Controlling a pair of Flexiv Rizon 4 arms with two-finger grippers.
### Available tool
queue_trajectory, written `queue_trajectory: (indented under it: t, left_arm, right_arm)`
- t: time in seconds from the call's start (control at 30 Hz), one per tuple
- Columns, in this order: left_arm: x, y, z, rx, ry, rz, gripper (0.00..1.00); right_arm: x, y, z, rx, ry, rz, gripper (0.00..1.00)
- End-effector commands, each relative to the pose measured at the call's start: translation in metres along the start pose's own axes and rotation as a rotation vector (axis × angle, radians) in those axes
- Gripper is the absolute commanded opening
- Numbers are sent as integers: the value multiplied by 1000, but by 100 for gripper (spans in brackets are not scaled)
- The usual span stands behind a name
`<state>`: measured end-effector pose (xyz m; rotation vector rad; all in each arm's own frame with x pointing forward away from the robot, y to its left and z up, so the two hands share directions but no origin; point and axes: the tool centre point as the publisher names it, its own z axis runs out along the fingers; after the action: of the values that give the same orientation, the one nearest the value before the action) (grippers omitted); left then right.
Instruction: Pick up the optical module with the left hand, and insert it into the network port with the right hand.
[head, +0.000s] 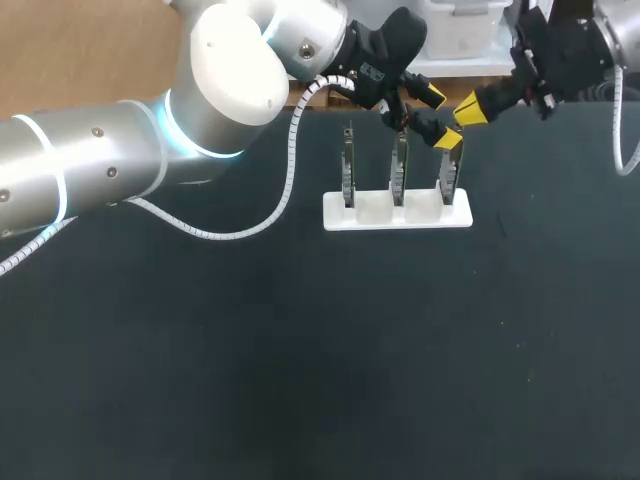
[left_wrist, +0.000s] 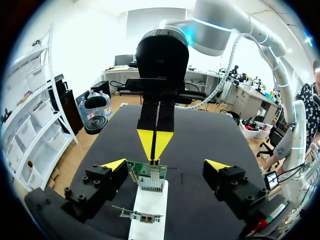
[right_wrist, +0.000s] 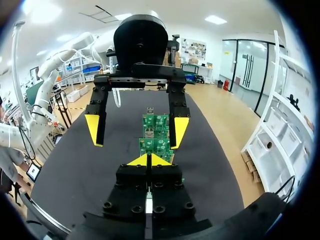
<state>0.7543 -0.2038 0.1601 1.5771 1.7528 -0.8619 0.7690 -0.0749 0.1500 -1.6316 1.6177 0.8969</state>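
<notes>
Boards (head: 347, 170) on stand (head: 397, 212) partly hidden; L fingers (left_wrist: 114, 165) wide, empty; R fingers (right_wrist: 140, 161) pinched closed.

— Where is the optical module (left_wrist: 155, 163) seen?
— It is pinched between the closed tips of the right gripper (left_wrist: 155, 159), mostly hidden, just above the port.
— And the network port (left_wrist: 151, 179)?
— A ribbed metal cage, mounted on a green board (left_wrist: 134, 172) that is stood upright in the white holder (head: 397, 212).
</notes>
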Motion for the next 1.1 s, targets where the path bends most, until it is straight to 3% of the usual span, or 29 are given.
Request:
queue_trajectory:
  t: [0.03,1.1]
  left_arm:
    - [1,-1,0,-3,-3,2,100]
    - [1,-1,0,-3,-3,2,100]
  right_arm:
    - [2,-4,2,-9,-1,5,0]
    - [12,-1,11,-38,-1,39,0]
